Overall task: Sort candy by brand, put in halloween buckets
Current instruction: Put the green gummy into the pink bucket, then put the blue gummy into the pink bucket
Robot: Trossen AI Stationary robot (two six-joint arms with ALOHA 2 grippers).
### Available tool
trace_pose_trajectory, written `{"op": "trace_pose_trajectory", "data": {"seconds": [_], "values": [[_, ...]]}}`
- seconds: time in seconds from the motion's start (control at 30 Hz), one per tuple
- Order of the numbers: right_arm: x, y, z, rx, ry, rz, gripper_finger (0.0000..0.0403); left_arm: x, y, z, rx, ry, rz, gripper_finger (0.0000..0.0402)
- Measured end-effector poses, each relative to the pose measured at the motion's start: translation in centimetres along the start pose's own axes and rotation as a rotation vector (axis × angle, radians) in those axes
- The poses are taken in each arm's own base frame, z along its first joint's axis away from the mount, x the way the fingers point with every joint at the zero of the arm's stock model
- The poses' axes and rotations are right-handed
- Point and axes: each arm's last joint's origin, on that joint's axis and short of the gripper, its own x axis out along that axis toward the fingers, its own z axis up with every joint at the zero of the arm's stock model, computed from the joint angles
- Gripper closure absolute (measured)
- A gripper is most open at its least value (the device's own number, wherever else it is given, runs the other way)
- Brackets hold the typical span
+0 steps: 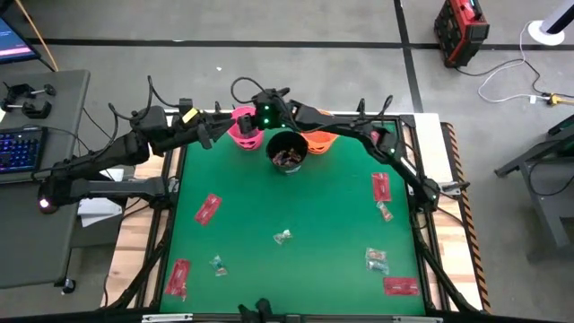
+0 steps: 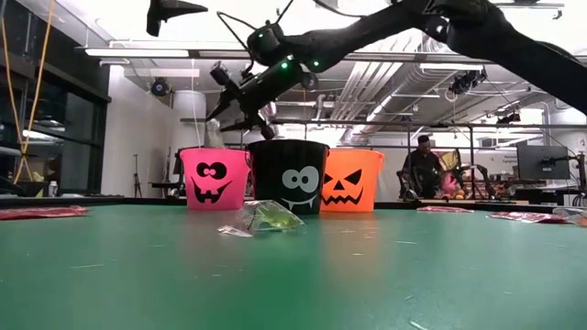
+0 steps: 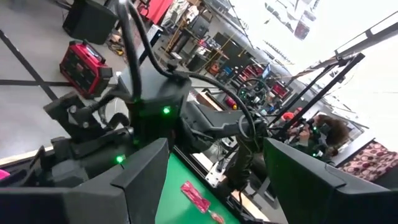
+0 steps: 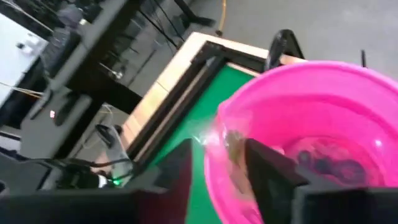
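A green table top [image 1: 296, 211] holds three Halloween buckets in a row at its far edge: a pink bucket [image 2: 214, 179], a black bucket [image 2: 289, 176] and an orange bucket [image 2: 351, 180], set close side by side, each with a printed face. From above, the black bucket holds dark wrapped pieces. Candy lies scattered over the mat — a red packet [image 1: 207, 209] toward the left, another red packet [image 1: 178, 277] near the front left corner, a third red packet [image 1: 380, 187] on the right, a fourth [image 1: 400, 286] at the front right, and small clear-wrapped pieces [image 1: 283, 237] around the middle. The wide centre of the mat is bare between them. The right gripper [image 4: 216, 163] hangs over the rim of the pink bucket, its arm reaching across from the right above the other two buckets; its fingers stand a little apart with a crinkly clear piece [image 4: 219, 138] between them at the rim. The left gripper [image 3: 214, 180] hangs just left of the pink bucket, raised above the table, fingers spread wide and holding nothing.
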Motion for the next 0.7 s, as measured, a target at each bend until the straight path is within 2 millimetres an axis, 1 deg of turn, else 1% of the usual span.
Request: {"op": "trace_pose_trajectory", "data": {"seconds": [0.1, 0.2, 0.3, 0.4, 0.5, 0.6, 0.7], "values": [[-0.2, -0.3, 0.6, -0.014, -0.015, -0.014, 0.0203, -0.1, 0.0, 0.0, 0.000, -0.002, -0.003, 0.0147], [-0.4, -0.8, 1.2, -0.027, -0.002, 0.003, 0.0158, -0.1, 0.0, 0.1, 0.001, -0.003, -0.004, 0.0147], [-1.0, -1.5, 1.6, -0.026, 0.046, -0.008, 0.0135, -0.2, -0.1, 0.1, 0.001, 0.002, -0.012, 0.0147], [-2.2, -2.1, 2.2, -0.100, 0.108, -0.055, 0.0131, -0.2, -0.1, 0.0, 0.008, 0.018, -0.031, 0.0147], [-4.8, -2.0, 3.4, -0.209, 0.148, -0.109, 0.0133, -0.2, -0.2, -0.2, 0.030, 0.046, -0.062, 0.0147], [-8.4, -1.4, 4.8, -0.339, 0.184, -0.183, 0.0135, -0.2, -0.4, -0.6, 0.068, 0.089, -0.079, 0.0147], [-12.1, -0.7, 5.5, -0.462, 0.249, -0.273, 0.0135, -0.3, -0.5, -1.3, 0.101, 0.150, -0.087, 0.0147]]}}
